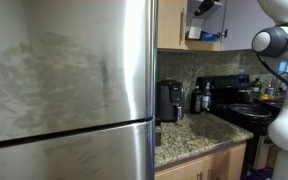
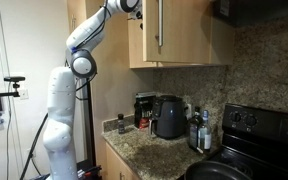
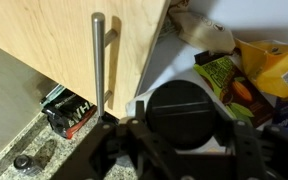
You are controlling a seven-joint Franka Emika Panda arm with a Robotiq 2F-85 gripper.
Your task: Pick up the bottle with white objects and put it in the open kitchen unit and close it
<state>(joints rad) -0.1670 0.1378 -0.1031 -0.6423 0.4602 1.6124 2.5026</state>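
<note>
Hovering | tool (image 3: 122, 127) partly open beside kitchen unit (image 3: 44, 40) handle (image 3: 98, 60) | packets (image 3: 219, 72): writing unreadable

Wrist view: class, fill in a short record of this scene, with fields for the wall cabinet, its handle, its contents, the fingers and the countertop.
wall cabinet: light wood door, open; white inside shows beside its edge
handle: slim vertical metal bar on the door
contents: yellow package, green package
black round object: held between the fingers; identity unclear
fingers: dark, at the bottom edge of the view, partly open
countertop: speckled stone, below the door
</note>
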